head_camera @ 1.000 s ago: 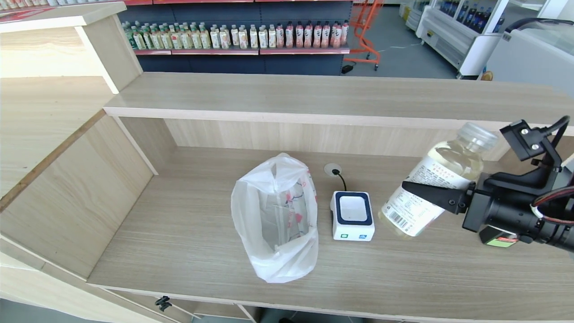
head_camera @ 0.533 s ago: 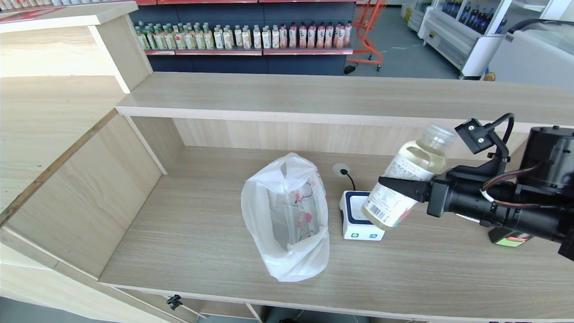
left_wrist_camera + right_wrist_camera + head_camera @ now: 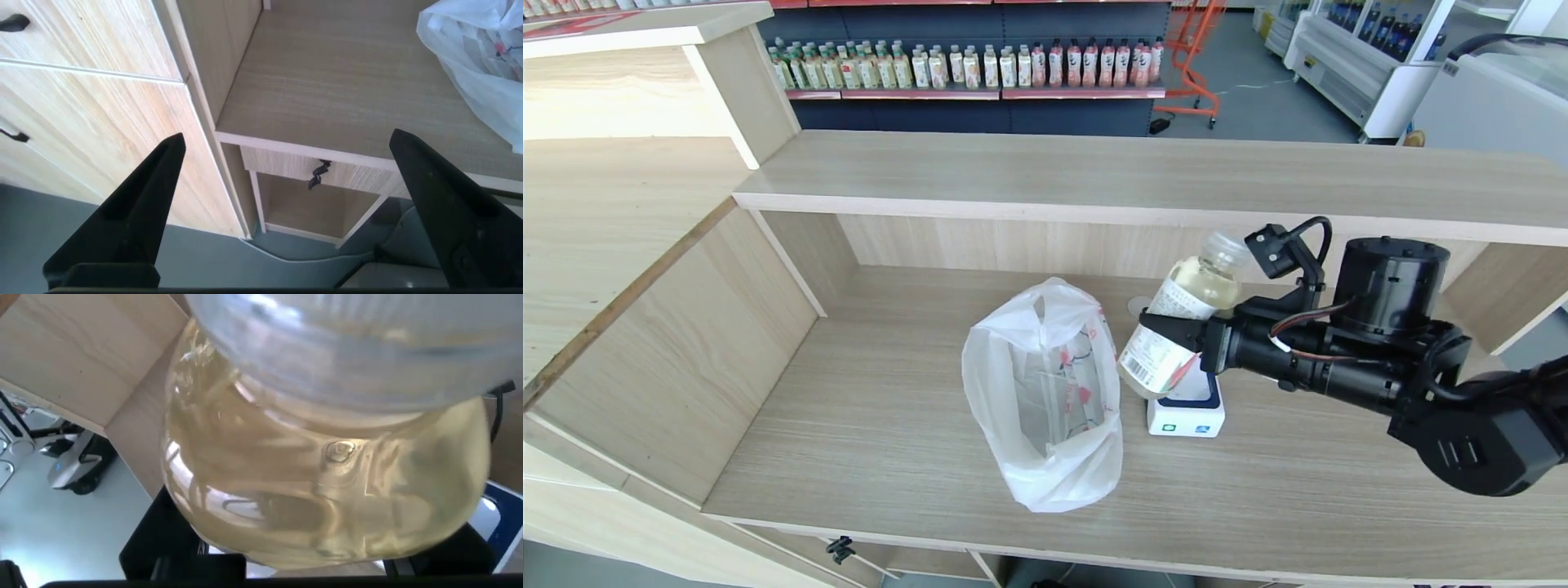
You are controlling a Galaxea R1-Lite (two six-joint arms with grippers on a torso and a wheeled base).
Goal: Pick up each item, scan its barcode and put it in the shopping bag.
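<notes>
right gripper [image 3: 1174, 349]: pinching bottle [image 3: 1194, 292], holding it tilted above scanner [image 3: 1186, 417]
left gripper [image 3: 286, 143]: hanging spread wide near shopping bag [image 3: 478, 61]

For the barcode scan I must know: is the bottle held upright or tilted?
Tilted. The right gripper holds the bottle leaning, cap higher, base lower near the scanner.

We count one drink bottle [image 3: 1176, 327] of pale liquid, one white barcode scanner [image 3: 1186, 416], one plastic shopping bag [image 3: 1045, 400], one wooden counter [image 3: 890, 425], two grippers, the left gripper [image 3: 286, 139] and the right gripper [image 3: 1164, 343], one shelf row of bottles [image 3: 964, 69] we cannot number.
</notes>
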